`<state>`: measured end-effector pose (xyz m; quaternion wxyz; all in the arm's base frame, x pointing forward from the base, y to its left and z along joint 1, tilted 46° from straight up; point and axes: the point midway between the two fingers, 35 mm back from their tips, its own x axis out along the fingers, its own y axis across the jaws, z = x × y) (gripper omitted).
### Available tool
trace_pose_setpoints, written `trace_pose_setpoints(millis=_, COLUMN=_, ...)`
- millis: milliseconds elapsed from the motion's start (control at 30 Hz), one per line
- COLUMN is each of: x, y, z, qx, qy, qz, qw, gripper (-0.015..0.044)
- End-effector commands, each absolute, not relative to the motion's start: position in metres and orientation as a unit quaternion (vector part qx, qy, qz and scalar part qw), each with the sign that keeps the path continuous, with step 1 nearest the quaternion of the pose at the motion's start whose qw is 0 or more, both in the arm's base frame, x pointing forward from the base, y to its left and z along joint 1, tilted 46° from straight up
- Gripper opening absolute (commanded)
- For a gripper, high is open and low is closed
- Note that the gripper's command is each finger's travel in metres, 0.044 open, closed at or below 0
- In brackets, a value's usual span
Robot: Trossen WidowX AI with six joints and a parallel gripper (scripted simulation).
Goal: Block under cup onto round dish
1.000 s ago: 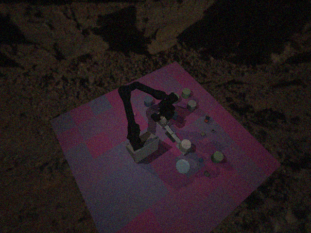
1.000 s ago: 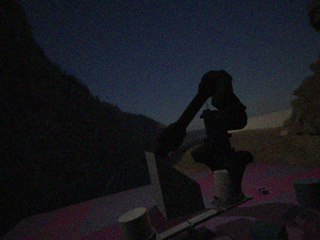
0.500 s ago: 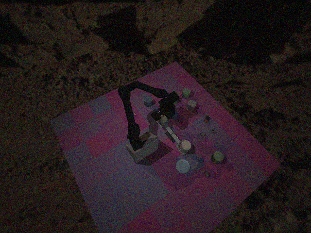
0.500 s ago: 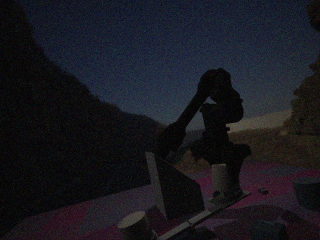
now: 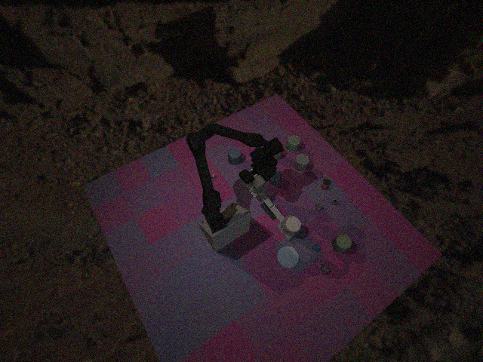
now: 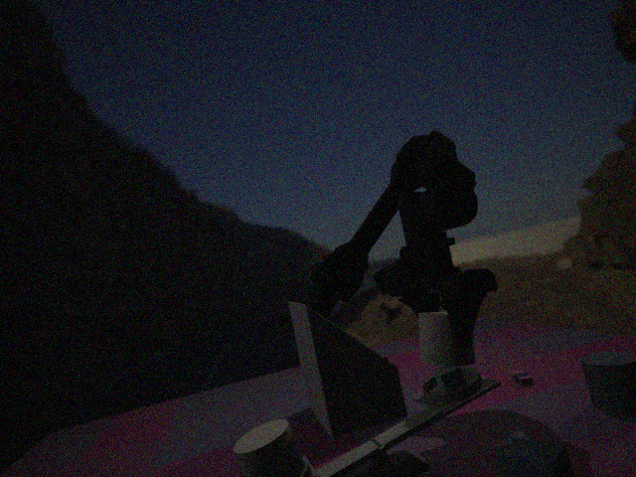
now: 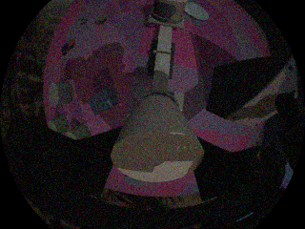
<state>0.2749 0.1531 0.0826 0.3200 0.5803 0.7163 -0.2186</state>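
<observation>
My gripper (image 5: 256, 178) (image 6: 442, 336) (image 7: 155, 134) is shut on one pale cup (image 5: 259, 182) (image 6: 432, 341) (image 7: 154, 126) and holds it upright, a little above the far end of the balance (image 5: 273, 207) (image 6: 354, 453) (image 7: 163, 61). A dark shape (image 6: 454, 379) sits on that end below the cup; it is too dim to tell whether it is the block. The other pale cup (image 5: 293, 224) (image 6: 262, 445) (image 7: 167, 13) stands on the near end, which is lower, and leans with it. The pale blue round dish (image 5: 287, 257) (image 7: 196, 10) lies beside the near end.
The pale base box (image 5: 231, 234) stands beside the balance. Green cylinders (image 5: 343, 242) (image 5: 293, 142), a pale one (image 5: 302, 161) and a blue one (image 5: 235, 155) stand around. A teal object (image 5: 275, 178) (image 7: 104, 100) is close to the gripper. Several small pieces lie at the right.
</observation>
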Motion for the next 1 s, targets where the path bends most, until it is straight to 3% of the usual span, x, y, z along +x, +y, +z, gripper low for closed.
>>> trace_pose_setpoints(millis=0, x=0.276, y=0.149, z=0.089, qx=0.582, qy=0.716, qz=-0.215, qw=0.320, gripper=0.0000)
trace_pose_setpoints(millis=967, x=0.274, y=0.124, z=0.117, qx=0.583, qy=0.717, qz=-0.213, qw=0.317, gripper=0.0000)
